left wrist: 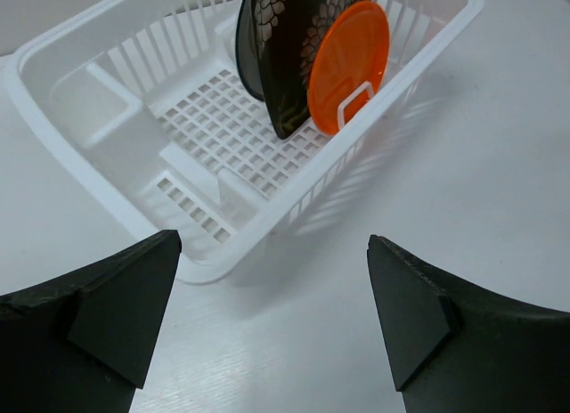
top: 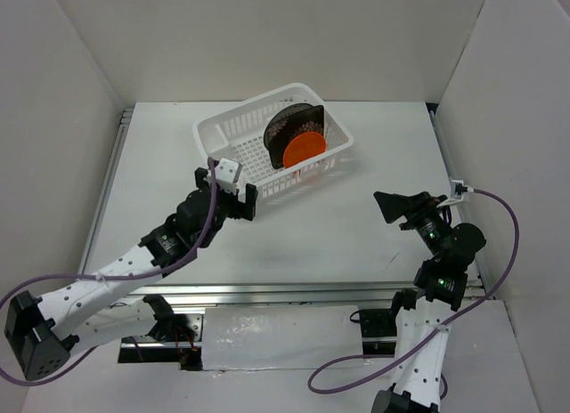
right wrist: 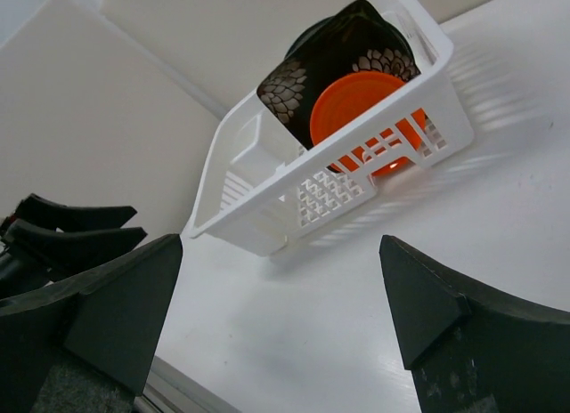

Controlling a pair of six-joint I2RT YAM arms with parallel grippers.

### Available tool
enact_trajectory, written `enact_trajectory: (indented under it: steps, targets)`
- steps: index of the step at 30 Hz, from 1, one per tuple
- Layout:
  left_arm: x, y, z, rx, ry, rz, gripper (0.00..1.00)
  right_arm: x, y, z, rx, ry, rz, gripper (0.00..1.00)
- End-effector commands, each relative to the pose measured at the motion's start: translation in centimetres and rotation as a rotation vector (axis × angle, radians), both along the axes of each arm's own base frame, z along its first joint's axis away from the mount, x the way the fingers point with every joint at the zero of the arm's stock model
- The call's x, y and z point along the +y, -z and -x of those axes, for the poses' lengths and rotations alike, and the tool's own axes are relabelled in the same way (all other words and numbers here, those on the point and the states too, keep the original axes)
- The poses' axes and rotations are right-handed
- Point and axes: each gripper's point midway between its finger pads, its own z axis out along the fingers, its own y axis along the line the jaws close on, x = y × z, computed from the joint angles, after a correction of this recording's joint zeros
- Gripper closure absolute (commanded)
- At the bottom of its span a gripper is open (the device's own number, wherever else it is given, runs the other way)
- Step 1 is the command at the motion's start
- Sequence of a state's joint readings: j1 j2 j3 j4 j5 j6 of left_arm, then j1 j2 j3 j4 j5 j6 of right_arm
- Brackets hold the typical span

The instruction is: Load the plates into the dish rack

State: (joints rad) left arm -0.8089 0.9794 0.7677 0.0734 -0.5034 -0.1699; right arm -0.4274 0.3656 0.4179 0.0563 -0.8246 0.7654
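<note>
The white dish rack (top: 212, 128) sits at the back middle of the table. In it the orange plate (top: 305, 149) stands upright in front of the dark square flower plate (top: 290, 126). A third plate (left wrist: 254, 39) stands behind them, mostly hidden, and its pattern is unclear. My left gripper (top: 227, 189) is open and empty just in front of the rack's near corner (left wrist: 205, 266). My right gripper (top: 403, 206) is open and empty, further right and well apart from the rack (right wrist: 267, 226). Both wrist views show the orange plate (left wrist: 349, 64) (right wrist: 356, 106) and only bare table between the fingers.
White walls enclose the table at the back, left and right. A metal rail (top: 267, 293) runs along the near edge. Purple cables (top: 499, 217) loop from both arms. The left gripper's fingers (right wrist: 62, 230) show at the left of the right wrist view.
</note>
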Motion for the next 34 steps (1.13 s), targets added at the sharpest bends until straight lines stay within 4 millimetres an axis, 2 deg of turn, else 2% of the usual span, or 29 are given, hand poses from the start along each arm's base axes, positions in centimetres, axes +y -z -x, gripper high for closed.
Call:
enact_trajectory:
  steps: [1, 3, 4, 8, 13, 18, 34]
  targets:
    - [-0.3, -3.8, 1.6, -0.077, 0.053, 0.194, 0.01, 1.0, -3.9, 1.3, -0.102, -0.035, 0.083, 0.00]
    - [0.2, -4.5, 2.4, -0.103, 0.064, 0.238, 0.01, 1.4, -4.9, 2.0, -0.121, -0.047, 0.095, 0.00]
    - [0.6, -3.7, 2.7, -0.098, 0.059, 0.238, 0.01, 1.7, -5.7, 2.4, -0.149, -0.051, 0.115, 0.00]
    - [2.2, -3.2, 3.7, -0.094, 0.029, 0.272, 0.00, 2.0, -6.3, 3.3, -0.144, -0.053, 0.159, 0.00]
    - [3.6, -4.3, 4.8, -0.117, 0.014, 0.319, 0.01, 2.2, -6.4, 4.1, -0.133, -0.049, 0.189, 0.00]
    - [3.7, -5.2, 5.7, -0.139, 0.046, 0.355, 0.00, 2.3, -6.4, 4.5, -0.141, -0.044, 0.208, 0.00]
    - [3.4, -4.6, 5.4, -0.146, 0.050, 0.341, 0.01, 1.8, -5.5, 3.8, -0.125, -0.026, 0.207, 0.00]
